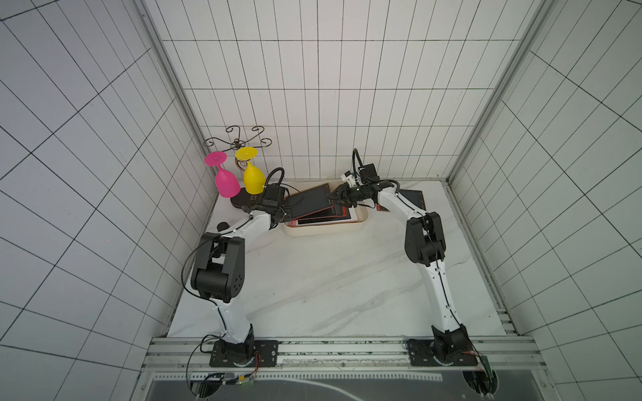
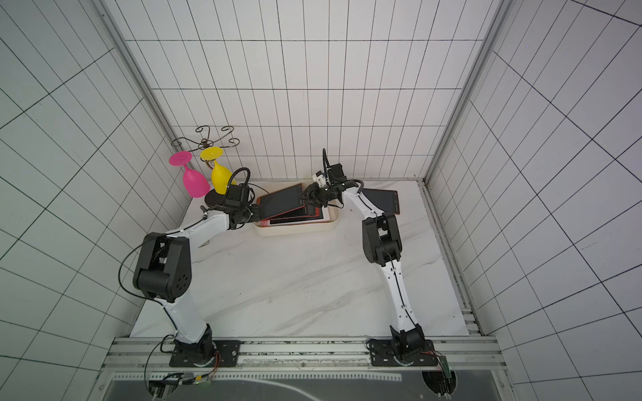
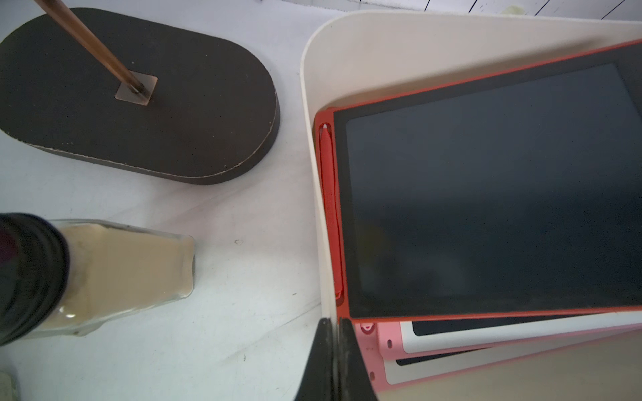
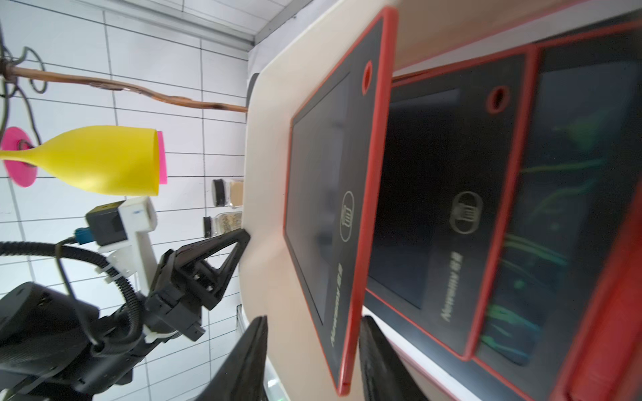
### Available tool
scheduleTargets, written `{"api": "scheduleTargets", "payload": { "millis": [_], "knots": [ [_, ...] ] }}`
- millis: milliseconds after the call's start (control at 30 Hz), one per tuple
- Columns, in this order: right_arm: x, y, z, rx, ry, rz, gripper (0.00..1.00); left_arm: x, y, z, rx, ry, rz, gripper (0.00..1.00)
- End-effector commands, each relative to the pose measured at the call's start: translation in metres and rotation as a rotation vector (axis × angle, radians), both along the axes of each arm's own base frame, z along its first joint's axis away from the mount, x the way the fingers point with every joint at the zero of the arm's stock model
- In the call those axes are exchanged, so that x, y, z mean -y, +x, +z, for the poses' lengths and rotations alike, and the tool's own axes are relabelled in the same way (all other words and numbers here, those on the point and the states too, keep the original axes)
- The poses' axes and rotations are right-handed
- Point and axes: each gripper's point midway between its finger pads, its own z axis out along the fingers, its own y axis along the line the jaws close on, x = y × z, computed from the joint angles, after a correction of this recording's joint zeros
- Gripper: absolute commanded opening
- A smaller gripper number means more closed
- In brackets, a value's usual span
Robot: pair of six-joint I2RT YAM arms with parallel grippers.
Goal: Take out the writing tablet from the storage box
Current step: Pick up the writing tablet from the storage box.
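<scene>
Tilted writing tablet (image 4: 330, 194), edge between right pincer (image 4: 312, 319) jaws

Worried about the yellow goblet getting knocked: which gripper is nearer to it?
Left. The left gripper pinches the storage box wall close to the yellow goblet; the right gripper is across the box, straddling the raised tablet.

At least six tablets (image 4: 333, 194) show: three red and two pink in the one box (image 1: 326, 231), one more tablet (image 1: 415, 199) on the table (image 1: 330, 277). There are two goblets (image 1: 253, 180), two jars (image 4: 229, 192), one stand (image 1: 238, 142) and two arms (image 1: 222, 264).
</scene>
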Motion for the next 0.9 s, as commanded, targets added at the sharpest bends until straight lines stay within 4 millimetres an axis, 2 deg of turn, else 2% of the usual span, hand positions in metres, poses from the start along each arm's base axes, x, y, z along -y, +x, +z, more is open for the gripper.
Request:
{"api": "scheduleTargets", "payload": {
  "millis": [0,167,700,867],
  "knots": [
    [-0.023,-0.02,0.019,-0.03,0.109,0.07,0.44,0.032,0.023,0.04,0.137,-0.083,-0.08,0.0],
    [-0.025,-0.022,0.02,-0.067,0.158,0.053,0.42,0.031,0.023,0.04,0.137,-0.082,-0.079,0.0],
    [-0.005,-0.008,0.027,0.12,-0.006,-0.024,0.43,0.021,0.027,0.039,0.132,-0.099,-0.048,0.0],
    [-0.004,-0.005,0.02,0.123,-0.029,-0.028,0.39,0.015,0.034,0.043,0.139,-0.11,-0.034,0.0]
  ]
}}
